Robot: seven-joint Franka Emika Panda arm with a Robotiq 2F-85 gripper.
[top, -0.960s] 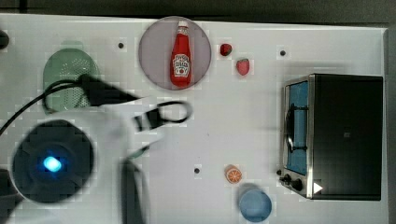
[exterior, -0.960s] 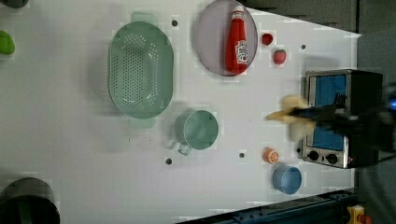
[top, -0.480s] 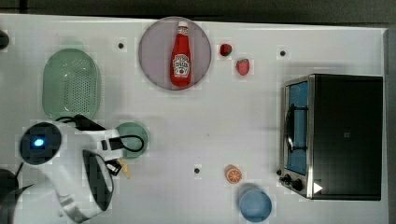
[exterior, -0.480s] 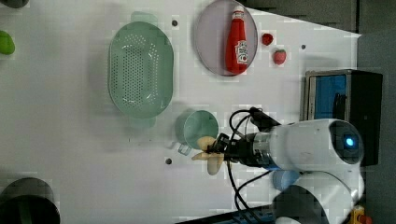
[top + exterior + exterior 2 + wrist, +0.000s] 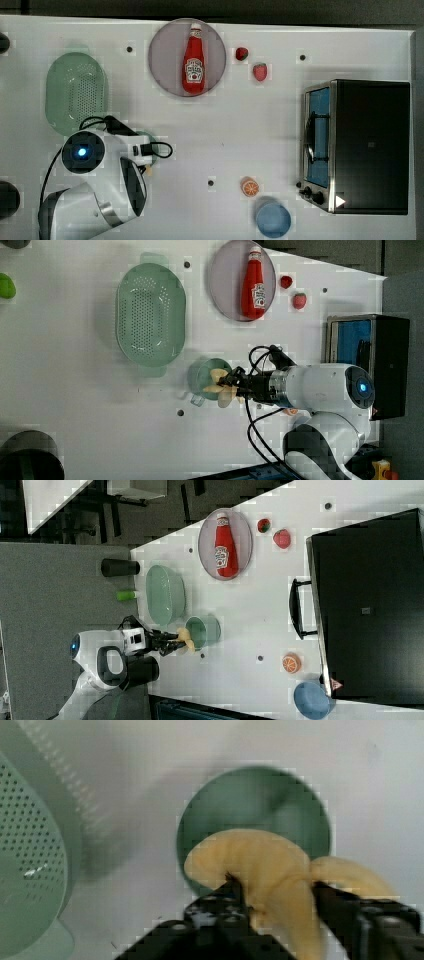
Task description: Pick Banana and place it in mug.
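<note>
White counter (image 5: 250, 135) carries everything around me. My hand (image 5: 231, 388) holds the banana (image 5: 220, 388) between its fingers (image 5: 222, 902), hanging over the rim of the green mug (image 5: 204, 377), which stands just beside the pale-green colander (image 5: 150, 314). On the grey plate (image 5: 170, 65) lies a red ketchup bottle (image 5: 193, 62) with a white label whose writing I cannot read. Two strawberries (image 5: 259, 71), an orange slice (image 5: 249, 187), a blue cup (image 5: 273, 219) and a toaster oven (image 5: 357, 145) sit well apart.

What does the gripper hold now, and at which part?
The gripper holds the banana near its middle, fingers on either side, above the mug.
</note>
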